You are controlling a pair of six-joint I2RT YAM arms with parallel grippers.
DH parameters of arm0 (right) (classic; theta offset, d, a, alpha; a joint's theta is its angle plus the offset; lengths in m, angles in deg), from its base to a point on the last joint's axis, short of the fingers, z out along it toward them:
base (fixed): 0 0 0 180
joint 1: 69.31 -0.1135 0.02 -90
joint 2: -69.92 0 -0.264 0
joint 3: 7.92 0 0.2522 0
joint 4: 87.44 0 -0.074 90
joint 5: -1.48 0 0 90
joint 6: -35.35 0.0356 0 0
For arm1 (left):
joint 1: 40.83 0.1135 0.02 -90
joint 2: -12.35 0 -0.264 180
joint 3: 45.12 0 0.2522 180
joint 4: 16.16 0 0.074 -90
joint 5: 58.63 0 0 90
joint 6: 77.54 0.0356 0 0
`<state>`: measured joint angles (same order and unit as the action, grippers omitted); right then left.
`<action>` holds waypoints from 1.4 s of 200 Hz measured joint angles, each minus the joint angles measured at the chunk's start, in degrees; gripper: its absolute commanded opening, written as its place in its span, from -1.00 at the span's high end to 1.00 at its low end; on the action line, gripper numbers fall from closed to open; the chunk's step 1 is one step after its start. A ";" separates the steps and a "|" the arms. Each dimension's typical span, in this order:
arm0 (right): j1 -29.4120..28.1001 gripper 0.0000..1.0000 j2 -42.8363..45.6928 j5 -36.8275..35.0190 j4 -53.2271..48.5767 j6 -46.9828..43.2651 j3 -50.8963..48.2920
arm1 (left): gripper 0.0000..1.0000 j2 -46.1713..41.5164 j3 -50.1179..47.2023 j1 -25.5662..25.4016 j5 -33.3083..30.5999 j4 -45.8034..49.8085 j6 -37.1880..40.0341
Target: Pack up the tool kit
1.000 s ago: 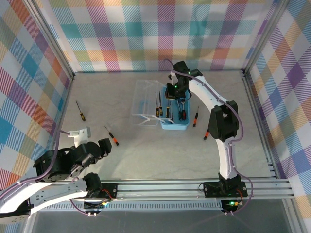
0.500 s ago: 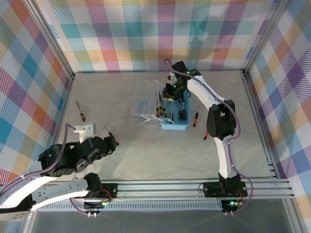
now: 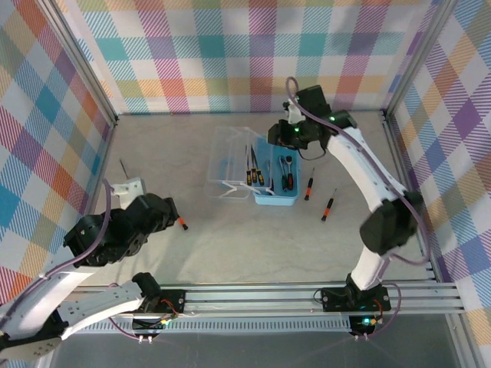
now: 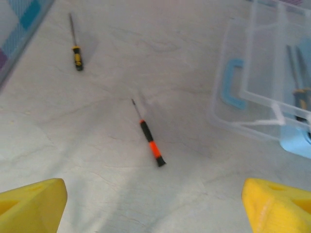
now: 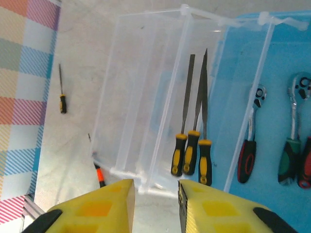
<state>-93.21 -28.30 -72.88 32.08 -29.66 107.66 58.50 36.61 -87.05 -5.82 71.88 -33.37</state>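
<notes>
The tool kit case (image 3: pixel 274 198) lies open mid-table, its clear lid (image 3: pixel 229 163) folded out to the left. Inside it are black-yellow handled tools (image 5: pixel 193 151) and ratchets (image 5: pixel 248 158). A black-orange screwdriver (image 4: pixel 151 145) lies on the table ahead of my left gripper (image 4: pixel 155 208), which is open and holds nothing. A yellow-black screwdriver (image 4: pixel 76 54) lies farther off by the left wall. My right gripper (image 5: pixel 155 206) hovers above the case's back edge, jaws a little apart with nothing between them.
Two more small screwdrivers (image 3: pixel 308 184) (image 3: pixel 327 205) lie on the table right of the case. Checked walls enclose the table on three sides and an aluminium rail (image 3: pixel 307 295) runs along the near edge.
My right gripper has risen out of the case toward the back and its jaws have parted. My left arm has swung forward toward the black-orange screwdriver.
</notes>
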 measured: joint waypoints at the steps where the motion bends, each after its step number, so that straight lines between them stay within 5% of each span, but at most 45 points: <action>1: 0.00 0.36 0.61 -0.07 0.13 0.09 -0.50 | -0.83 0.11 0.02 0.44 0.17 -0.09 0.24; 56: -0.20 0.17 19.67 -0.22 10.10 4.94 -26.05 | -0.82 8.96 0.17 33.48 20.39 -10.21 14.21; 81: -2.23 0.05 27.32 -0.13 14.88 7.32 -37.79 | -0.81 15.67 0.92 43.80 26.25 -14.80 17.42; 115: -8.20 0.07 30.99 1.25 18.86 7.61 -46.99 | -0.73 28.79 5.60 49.83 27.04 -21.55 19.30; 171: -8.26 -0.26 39.56 -1.27 17.31 9.09 -53.81 | -0.69 49.11 6.99 63.43 32.24 -29.92 23.47; 280: -8.26 -0.27 43.71 -3.19 16.87 8.85 -56.50 | -0.31 66.42 13.35 65.16 33.48 -35.69 25.68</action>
<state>-101.47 15.42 -76.08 48.96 -20.80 51.16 124.93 49.96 -21.89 27.66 36.19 -7.68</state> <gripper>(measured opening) 0.635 0.663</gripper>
